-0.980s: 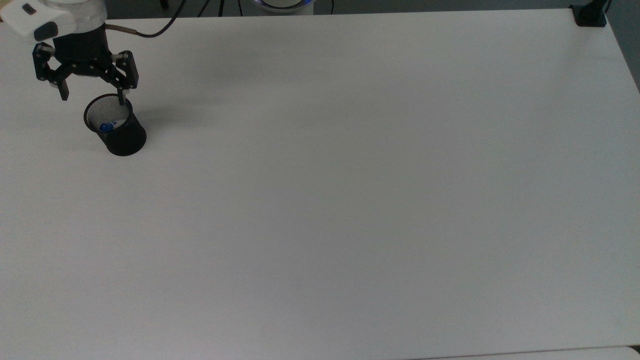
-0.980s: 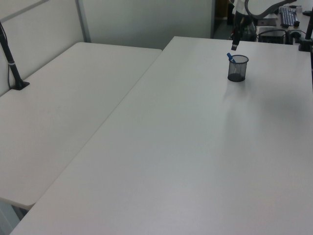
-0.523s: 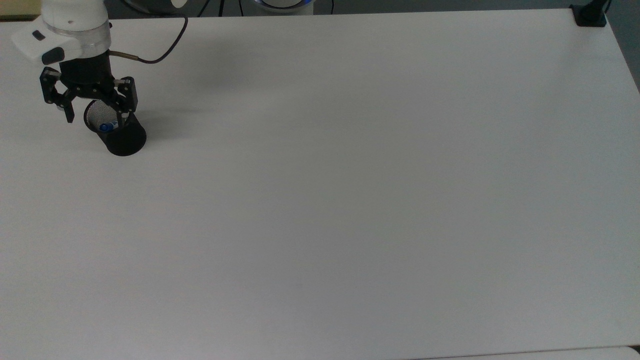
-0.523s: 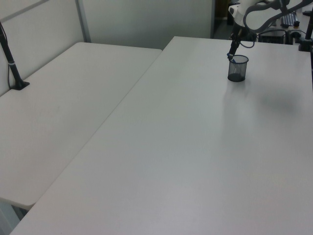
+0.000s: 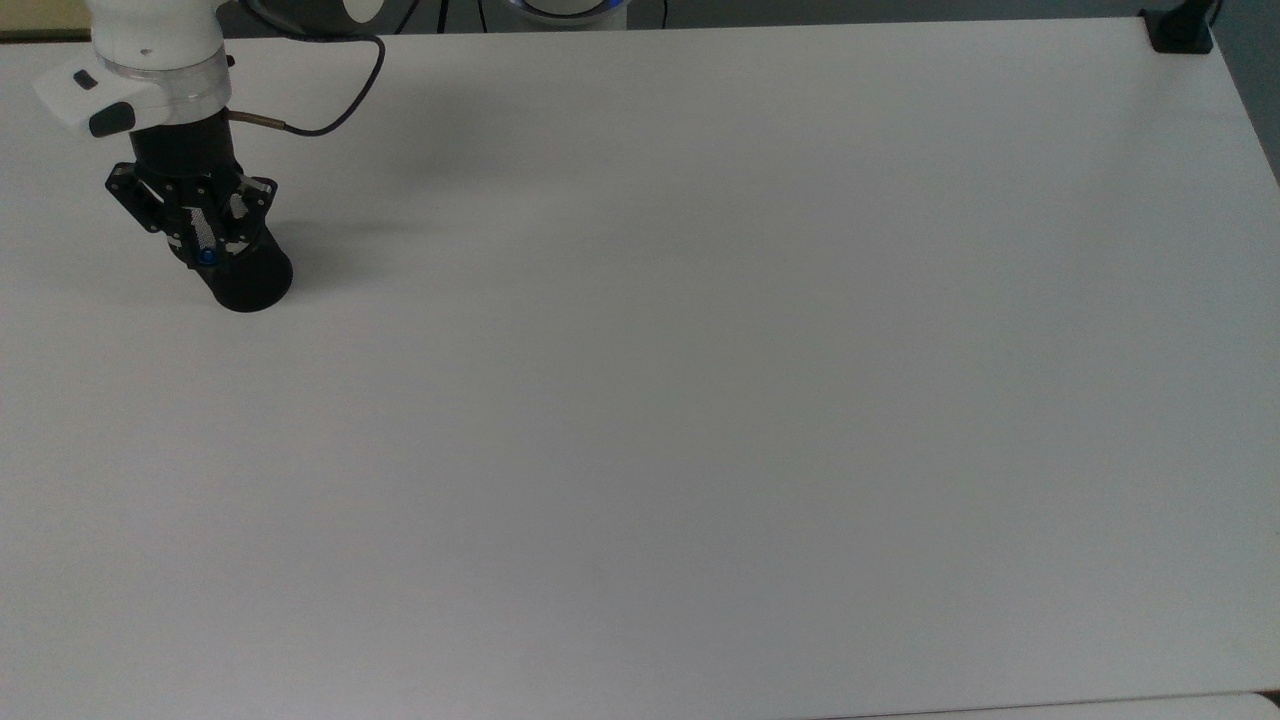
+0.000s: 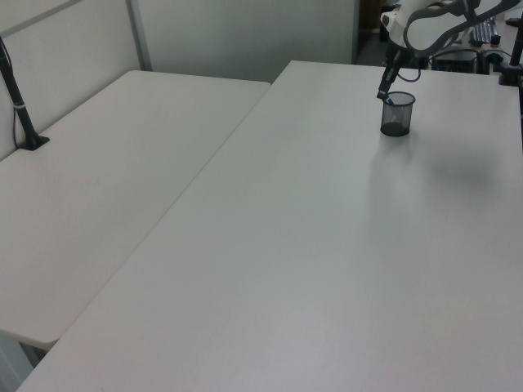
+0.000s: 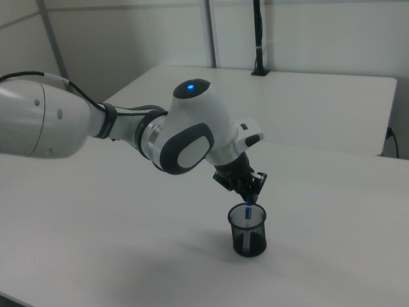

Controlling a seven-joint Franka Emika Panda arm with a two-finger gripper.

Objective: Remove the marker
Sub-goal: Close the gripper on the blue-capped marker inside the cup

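Observation:
A black mesh cup (image 5: 248, 282) stands near the top view's left edge of the white table (image 5: 700, 400). The marker's blue cap (image 5: 207, 257) pokes out of the cup's mouth. My gripper (image 5: 205, 250) has come down over the cup, its fingers drawn together on the blue cap. In the right view the gripper (image 7: 250, 198) hangs just over the cup (image 7: 248, 233), pinching the top of the marker (image 7: 248, 208), whose barrel is inside the mesh. The left view has the cup (image 6: 397, 116) far off, with the gripper (image 6: 382, 93) at its rim.
A black cable (image 5: 335, 115) loops off the wrist. A black clamp (image 5: 1180, 30) sits at the top view's far right corner. A second white table (image 6: 106, 204) adjoins on the left view's left, with a black post (image 6: 23, 110).
The gripper came down from above and behind the cup onto its mouth, and its wide-open fingers closed on the marker's blue cap. The cup stayed in place.

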